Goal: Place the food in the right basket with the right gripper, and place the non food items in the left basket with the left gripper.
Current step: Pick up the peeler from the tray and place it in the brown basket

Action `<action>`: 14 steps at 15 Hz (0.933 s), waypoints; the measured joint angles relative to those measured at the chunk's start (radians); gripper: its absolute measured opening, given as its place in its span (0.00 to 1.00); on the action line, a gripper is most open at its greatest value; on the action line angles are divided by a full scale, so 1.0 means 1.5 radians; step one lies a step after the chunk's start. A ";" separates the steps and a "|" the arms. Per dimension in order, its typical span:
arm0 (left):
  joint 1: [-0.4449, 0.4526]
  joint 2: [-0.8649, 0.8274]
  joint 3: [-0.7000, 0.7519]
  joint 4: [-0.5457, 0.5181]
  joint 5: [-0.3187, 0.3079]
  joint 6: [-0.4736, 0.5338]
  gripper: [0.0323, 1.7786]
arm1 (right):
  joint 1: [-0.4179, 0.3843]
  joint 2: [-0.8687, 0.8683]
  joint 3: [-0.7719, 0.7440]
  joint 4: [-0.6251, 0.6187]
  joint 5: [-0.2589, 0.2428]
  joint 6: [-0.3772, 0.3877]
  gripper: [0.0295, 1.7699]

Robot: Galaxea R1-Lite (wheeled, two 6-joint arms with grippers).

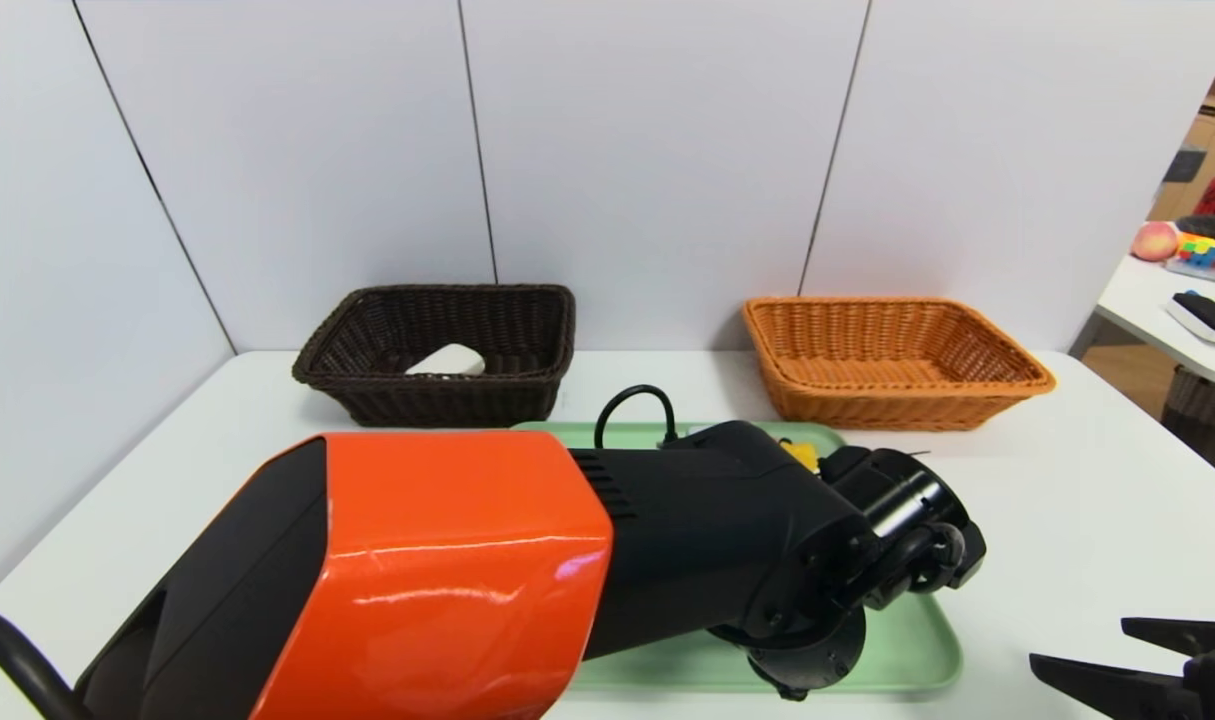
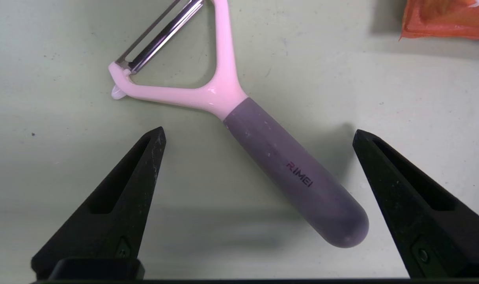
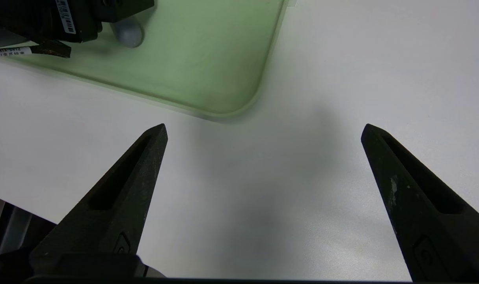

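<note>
Hovering above the pink-and-grey peeler (image 2: 292, 169), the black pointed left hand (image 2: 259, 134) is wide open, holding nothing; the black pointed right hand (image 3: 265, 132), likewise, sits well apart from it.

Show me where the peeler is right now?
The peeler lies on the green tray, between the left gripper's open jaws in the left wrist view.
</note>
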 joint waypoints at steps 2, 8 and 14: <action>0.000 0.001 0.000 0.001 0.002 0.003 0.95 | 0.000 0.000 0.000 0.000 0.000 0.000 0.96; 0.000 0.006 0.000 0.002 0.002 0.005 0.95 | -0.001 0.000 -0.001 0.000 0.000 0.000 0.96; 0.000 0.007 0.000 0.002 0.002 0.006 0.50 | 0.000 0.000 -0.004 -0.001 -0.001 0.000 0.96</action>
